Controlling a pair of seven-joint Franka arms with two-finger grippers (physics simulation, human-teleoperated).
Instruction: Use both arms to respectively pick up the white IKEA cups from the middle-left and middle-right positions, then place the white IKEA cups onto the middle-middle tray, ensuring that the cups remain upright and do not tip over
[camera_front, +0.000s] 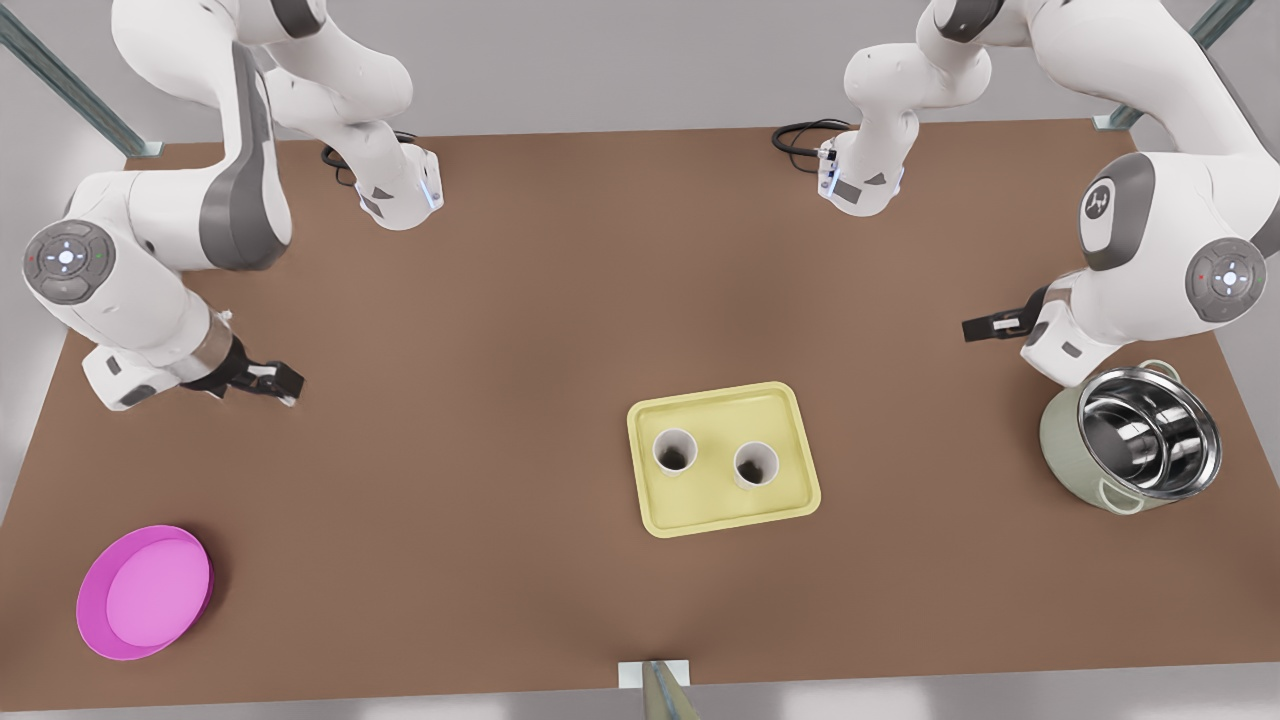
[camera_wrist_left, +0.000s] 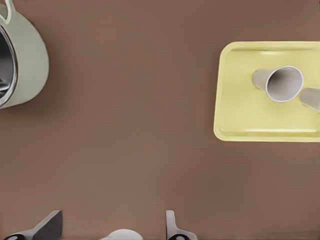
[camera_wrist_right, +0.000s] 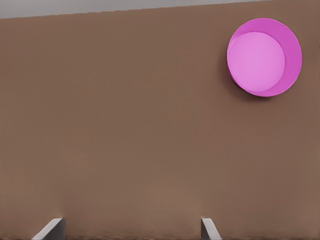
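Note:
Both white IKEA cups (camera_front: 675, 451) (camera_front: 755, 465) stand upright side by side on the pale yellow tray (camera_front: 720, 405), right of the table's middle. The left wrist view looks down on one cup (camera_wrist_left: 284, 83), the edge of the other cup (camera_wrist_left: 311, 98) and the tray (camera_wrist_left: 240, 100). My left gripper (camera_front: 985, 325) hangs at the front view's right, well off the tray, open and empty; its fingertips (camera_wrist_left: 50, 225) show apart. At the front view's left, my right gripper (camera_front: 280, 382) is also open and empty, fingertips (camera_wrist_right: 207, 227) spread over bare table.
A green steel-lined pot (camera_front: 1130, 440) sits just under the left arm at the front view's right, and is seen as well in the left wrist view (camera_wrist_left: 25, 60). A round pink dish (camera_front: 145, 590) (camera_wrist_right: 264, 57) lies near the front left corner. The arm bases stand at the back.

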